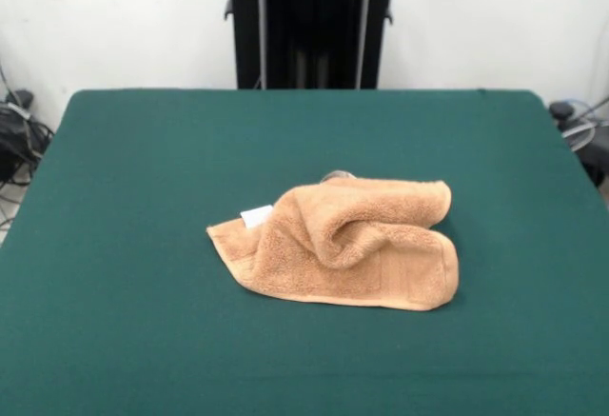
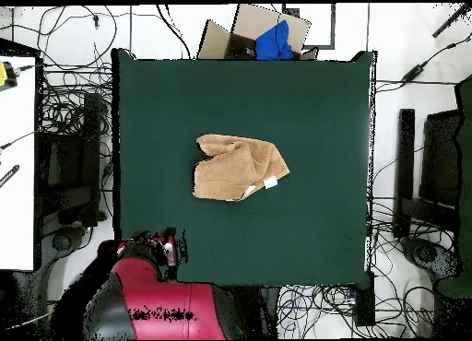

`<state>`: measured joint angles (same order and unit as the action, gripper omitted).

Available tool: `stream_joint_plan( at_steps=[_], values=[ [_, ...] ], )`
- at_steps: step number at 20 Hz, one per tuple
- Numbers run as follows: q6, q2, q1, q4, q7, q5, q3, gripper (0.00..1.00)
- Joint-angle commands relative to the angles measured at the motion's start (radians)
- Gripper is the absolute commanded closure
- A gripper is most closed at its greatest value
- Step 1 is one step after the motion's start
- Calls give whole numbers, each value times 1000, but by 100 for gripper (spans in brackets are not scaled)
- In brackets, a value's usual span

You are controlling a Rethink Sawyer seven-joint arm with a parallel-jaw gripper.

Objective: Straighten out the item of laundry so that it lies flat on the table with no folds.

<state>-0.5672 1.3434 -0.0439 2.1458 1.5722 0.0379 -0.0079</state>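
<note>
The item of laundry (image 1: 343, 245) is an orange-tan terry towel lying crumpled near the middle of the green table (image 1: 143, 197). Its upper layer is bunched and rolled over the lower one, and a woven band runs along its near edge. A white tag (image 1: 257, 216) sticks out at its left corner. From above, the towel (image 2: 238, 167) sits a little left of the middle of the table (image 2: 313, 98), with the tag (image 2: 270, 182) on its lower right edge. The red arm (image 2: 147, 296) reaches over the table's bottom left corner. Only the overhead view shows the gripper.
A cardboard box (image 2: 230, 35) holding a blue thing (image 2: 275, 41) stands off the table's top edge in the overhead view. Cables lie on the floor all round. A white desk (image 2: 18, 153) is at the left and black equipment (image 2: 433, 171) at the right.
</note>
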Motion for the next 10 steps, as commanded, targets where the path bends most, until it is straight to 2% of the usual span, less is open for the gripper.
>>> stream_joint_plan(
  at_steps=[1, 3, 4, 5, 10],
  values=[
    [-253, 64, -17, 77, 120, 7, -23, 0],
    [-311, 126, -14, 82, 81, 3, -41, 0],
    [-338, 165, 3, 87, 3, 9, -40, 0],
    [-359, 185, 9, 83, -24, 7, -44, 0],
    [-467, 236, 53, 39, -96, -4, -54, 0]
  ],
)
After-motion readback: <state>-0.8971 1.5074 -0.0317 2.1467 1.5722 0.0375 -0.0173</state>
